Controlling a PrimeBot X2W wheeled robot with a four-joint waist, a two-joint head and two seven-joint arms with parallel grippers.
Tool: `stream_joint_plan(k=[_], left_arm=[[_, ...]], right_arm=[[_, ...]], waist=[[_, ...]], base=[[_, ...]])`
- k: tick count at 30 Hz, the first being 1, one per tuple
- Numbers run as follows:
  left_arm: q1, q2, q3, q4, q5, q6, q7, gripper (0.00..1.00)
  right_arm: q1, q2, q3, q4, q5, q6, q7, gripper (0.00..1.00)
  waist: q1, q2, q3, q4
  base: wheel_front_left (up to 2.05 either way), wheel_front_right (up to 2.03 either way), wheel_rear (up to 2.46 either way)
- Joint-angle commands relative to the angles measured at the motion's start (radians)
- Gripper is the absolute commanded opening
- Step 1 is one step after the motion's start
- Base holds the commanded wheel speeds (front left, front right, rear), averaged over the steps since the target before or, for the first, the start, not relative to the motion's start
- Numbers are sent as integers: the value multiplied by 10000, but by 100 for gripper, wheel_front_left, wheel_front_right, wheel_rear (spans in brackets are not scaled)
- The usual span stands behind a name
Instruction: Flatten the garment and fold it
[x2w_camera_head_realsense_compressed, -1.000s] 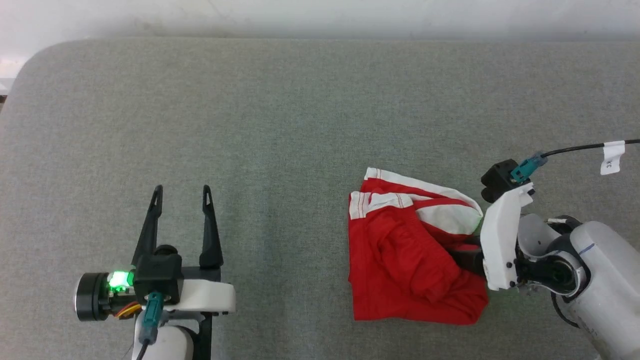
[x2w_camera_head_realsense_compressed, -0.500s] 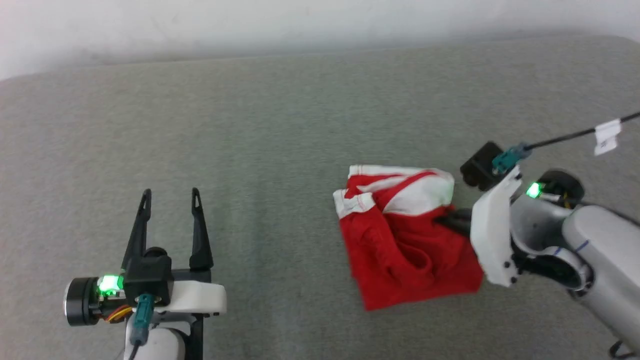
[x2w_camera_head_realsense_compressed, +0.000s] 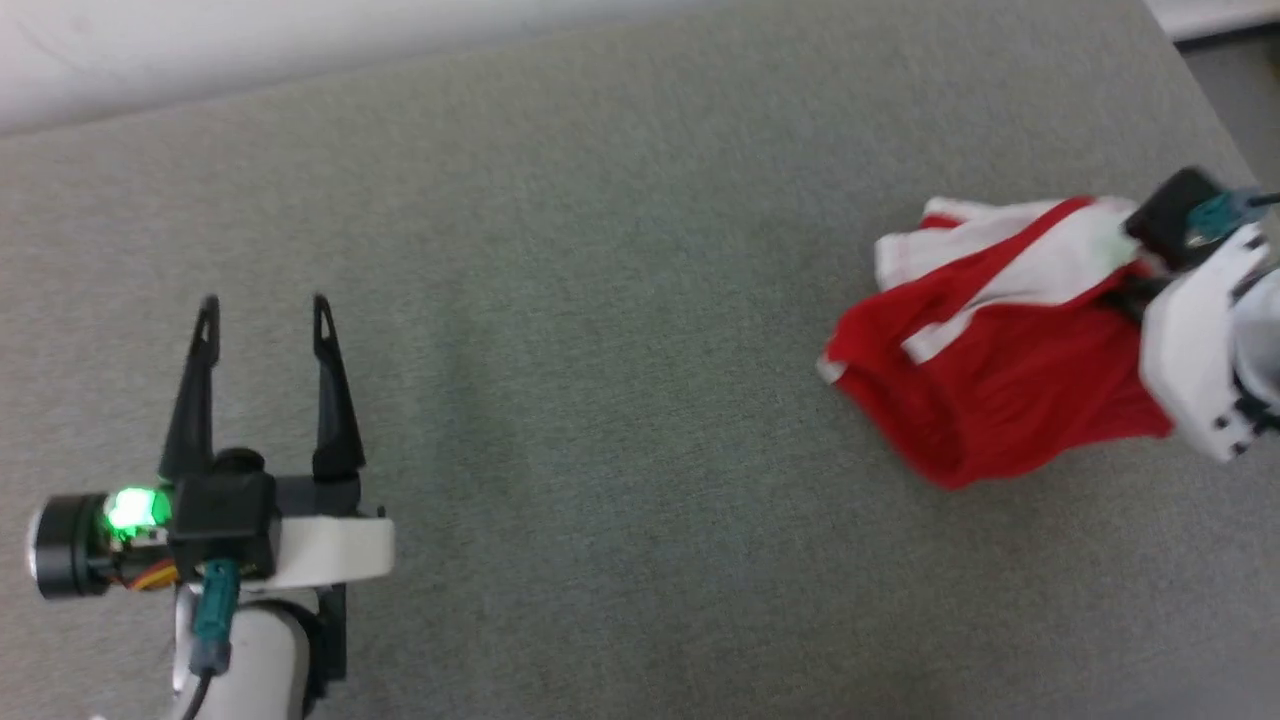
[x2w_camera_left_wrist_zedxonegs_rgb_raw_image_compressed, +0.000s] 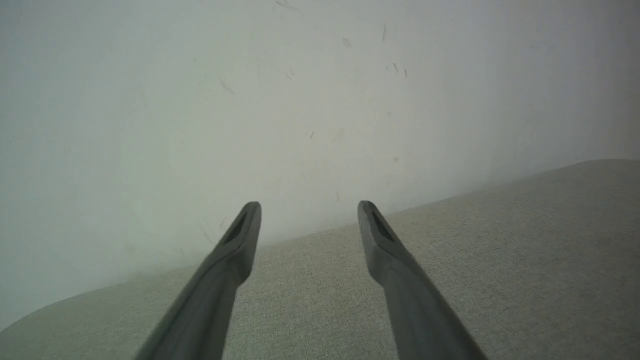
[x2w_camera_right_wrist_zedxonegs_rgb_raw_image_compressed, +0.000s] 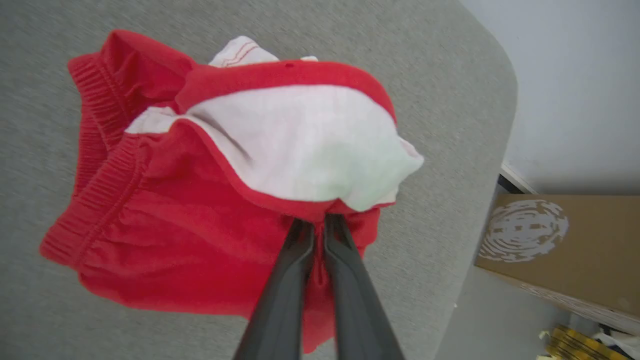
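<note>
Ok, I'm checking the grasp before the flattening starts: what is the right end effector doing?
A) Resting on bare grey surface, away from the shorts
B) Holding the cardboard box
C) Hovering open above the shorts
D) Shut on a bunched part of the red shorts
D: in the right wrist view the right end effector has its two dark fingers pinched together, with the fabric of the red shorts gathered at their tips.

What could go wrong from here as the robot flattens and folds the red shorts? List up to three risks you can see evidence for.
1. The right hand pinches only a small bunch of the thin shorts; the fabric may slip out.
2. The shorts are crumpled near a corner of the table; a pull that way could drag them off.
3. The left hand is open and far away, so they may end up bunched.
</note>
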Motion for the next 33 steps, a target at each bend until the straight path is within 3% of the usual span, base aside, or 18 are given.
stream_joint_plan(k=[1,12,22,23,25,33], left_arm=[[-348,176,32,-246,85,63,-47,100],[-1268,485,-338,-998,252,69,-47,100],[-1571,644,-590,-1383,248,363,-47,100],[-1544,646,-617,-1356,235,398,-47,100],[-1473,625,-688,-1272,198,467,-47,100],[-814,473,-731,-746,-139,736,-47,100]], right_arm=[[-456,-232,8,478,-595,-15,-348,0],[-1801,-248,-761,3927,-1740,-15,-1546,0],[-2109,490,-1221,6374,-2101,-15,-2252,0],[-2088,601,-1262,6575,-2084,-15,-2332,22],[-2077,746,-1328,6970,-2158,-15,-2491,100],[-2233,501,-1432,7105,-2449,-15,-3599,100]], waist=[[-1,0,1372,-632],[-1,0,2810,-107],[-1,0,3116,140],[-1,0,3043,135],[-1,0,2793,128],[-1,0,895,310]], base=[[0,0,0],[0,0,0],[0,0,0],[0,0,0],[0,0,0],[0,0,0]])
